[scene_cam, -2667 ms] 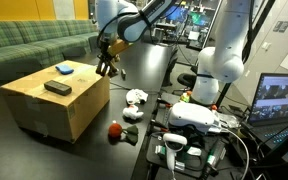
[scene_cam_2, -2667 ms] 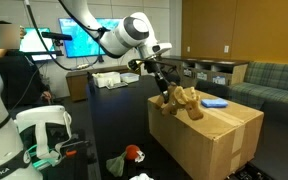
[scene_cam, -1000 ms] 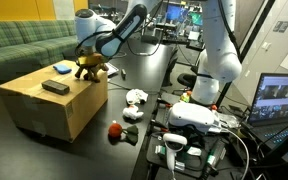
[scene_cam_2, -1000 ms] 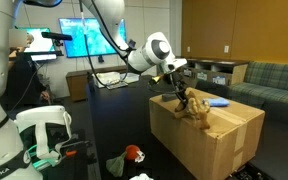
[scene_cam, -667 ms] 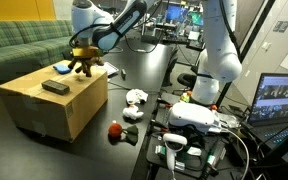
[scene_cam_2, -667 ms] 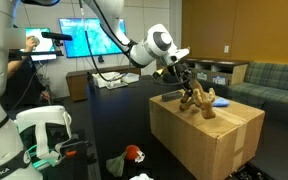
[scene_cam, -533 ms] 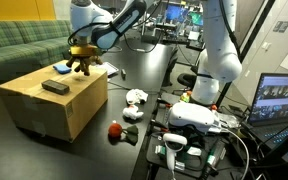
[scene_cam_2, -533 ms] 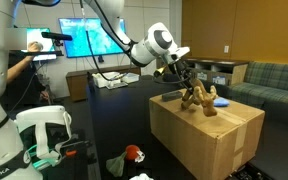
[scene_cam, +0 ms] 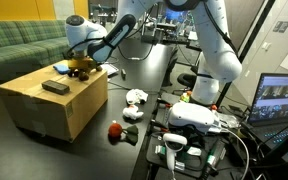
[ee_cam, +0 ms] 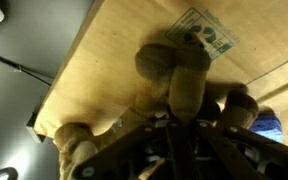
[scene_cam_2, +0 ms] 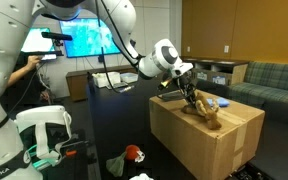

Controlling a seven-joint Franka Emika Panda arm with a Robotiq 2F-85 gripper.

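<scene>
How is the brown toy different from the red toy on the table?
The brown toy is up at the top of the box, while the red toy lies low on the table. The gripper has its jaws shut on the brown toy, but nothing touches the red toy. One is brown, the other red. Both look like soft stuffed toys.

A green sofa (scene_cam: 24, 40) stood behind; a red toy (scene_cam: 114, 129) and a white plush (scene_cam: 136, 97) lay on the table (scene_cam: 149, 65).
</scene>
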